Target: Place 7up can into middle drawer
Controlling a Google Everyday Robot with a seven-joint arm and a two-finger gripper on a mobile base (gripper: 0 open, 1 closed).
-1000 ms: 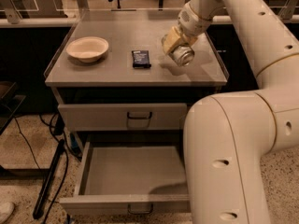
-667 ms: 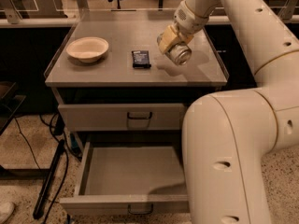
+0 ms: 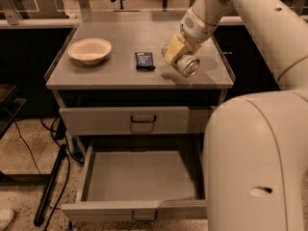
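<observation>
The 7up can [image 3: 186, 64] is a small silver can with a shiny round end. It is held tilted above the right part of the grey cabinet top. My gripper [image 3: 176, 52], with tan fingers, is shut on the can from above and behind. The middle drawer [image 3: 142, 175] is pulled open below and shows a shallow grey box interior with nothing in it. Its front panel with a small dark loop handle [image 3: 144, 216] is at the bottom of the view. The can is above the cabinet top, not over the drawer.
A beige bowl [image 3: 90, 50] sits on the left of the cabinet top [image 3: 120, 73]. A flat dark packet [image 3: 144, 60] lies in the middle. The uppermost drawer front [image 3: 96, 121] is closed. My large white arm [image 3: 255, 162] covers the right side. Cables lie on the floor at left.
My gripper with the can has moved a little lower in the view, toward the front edge of the cabinet top. The bowl, the packet and the drawers have not moved.
</observation>
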